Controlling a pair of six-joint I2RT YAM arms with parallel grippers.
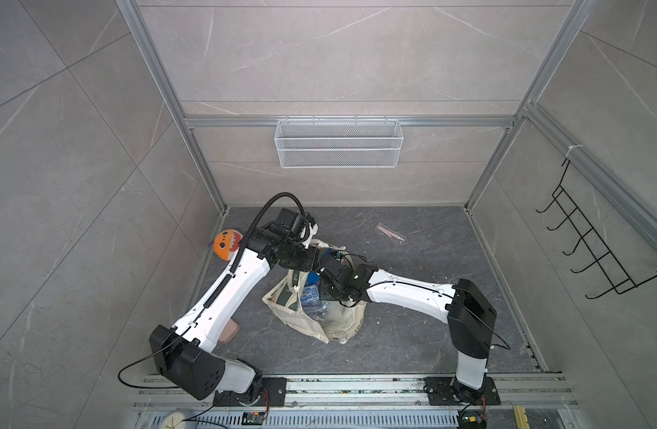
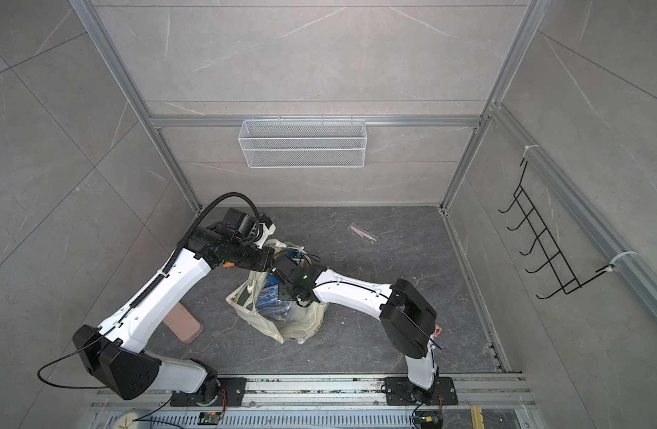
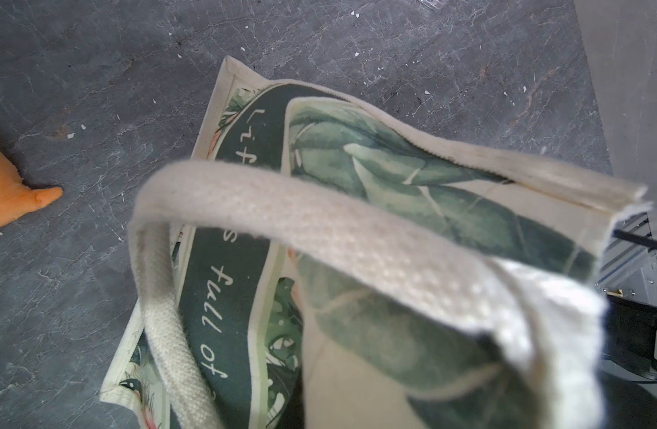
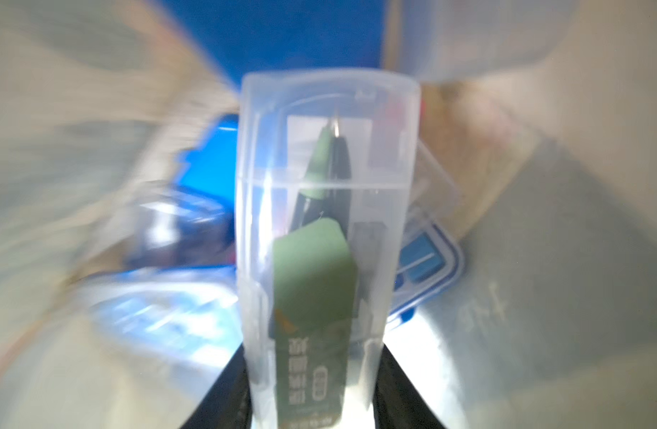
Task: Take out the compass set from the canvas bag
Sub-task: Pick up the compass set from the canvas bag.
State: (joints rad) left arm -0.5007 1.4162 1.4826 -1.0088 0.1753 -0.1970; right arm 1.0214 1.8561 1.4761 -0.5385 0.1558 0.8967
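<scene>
— As the bench point(image 1: 412, 334) is listed now, where does item one, the compass set point(image 4: 327, 223), stand?
— Item one: clear plastic case, green compass inside. Location: within the canvas bag point(image 1: 334, 327), shown only in the right wrist view; in both top views the right arm covers it. Around it, blurred: blue packaging, other clear plastic.
— Holder?
— Right gripper point(image 4: 312, 393): jaws part-way closed, a black finger point(image 4: 223, 401) on each side of the case's near end. Case gripped.
— Item two, the bag?
— Cream canvas, green leaf print, white lettering. Position: middle of the bench, slumped, rim raised on the far side. Left gripper point(image 1: 309, 231): fully closed at that raised rim. The left wrist view shows rim and loop handle point(image 3: 319, 230) drawn up close, so it seems to pinch the fabric and hold the mouth open.
— Sundries?
— Orange plush toy point(image 1: 226, 243), left edge. Pink case point(image 2: 184, 321), near-left, partly under the left arm. Clear packet point(image 1: 391, 232), toward the far edge. None involved.
— Progress?
— Judged: bag opened, set found and grasped. Outstanding: lift the case clear of the rim, carry it over bare bench, set it down, release. Roughly half done
</scene>
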